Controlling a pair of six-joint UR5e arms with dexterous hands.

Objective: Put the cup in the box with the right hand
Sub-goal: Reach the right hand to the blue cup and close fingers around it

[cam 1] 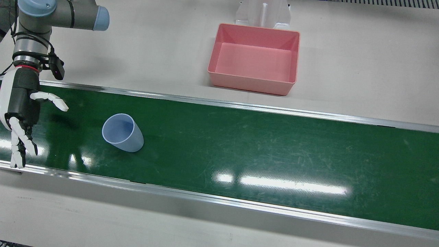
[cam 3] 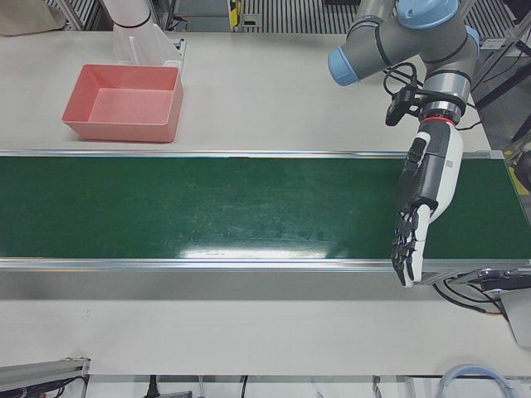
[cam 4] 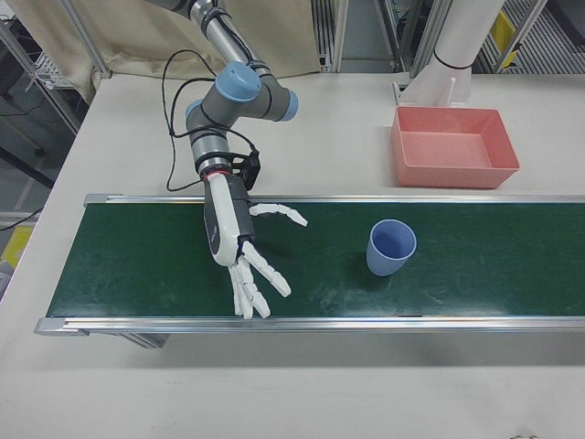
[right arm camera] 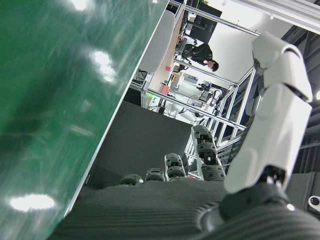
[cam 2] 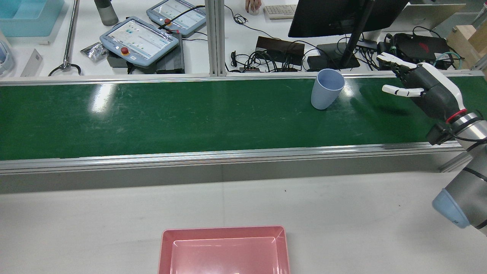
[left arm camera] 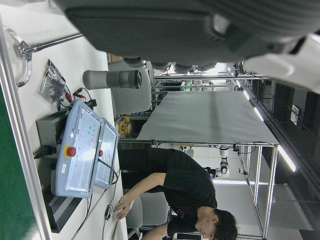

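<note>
A pale blue cup (cam 1: 121, 133) (cam 2: 327, 88) (cam 4: 390, 247) stands upright on the green conveyor belt (cam 1: 240, 151), with nothing touching it. My right hand (cam 1: 20, 113) (cam 2: 426, 89) (cam 4: 239, 247) hovers over the belt with a clear gap to the cup. It is open, its fingers spread, and it holds nothing. The pink box (cam 1: 252, 84) (cam 2: 224, 247) (cam 4: 452, 174) (cam 3: 124, 124) sits empty on the white table beyond the belt. At the belt's other end my left hand (cam 3: 423, 199) hangs open, its fingers pointing nearly level, also holding nothing.
Aluminium rails (cam 1: 219, 103) border both long sides of the belt. A white arm pedestal (cam 1: 262, 13) stands right behind the box. Beyond the belt a desk carries teach pendants (cam 2: 139, 40), a monitor (cam 2: 342, 15) and cables. A person (left arm camera: 175, 190) sits at that desk.
</note>
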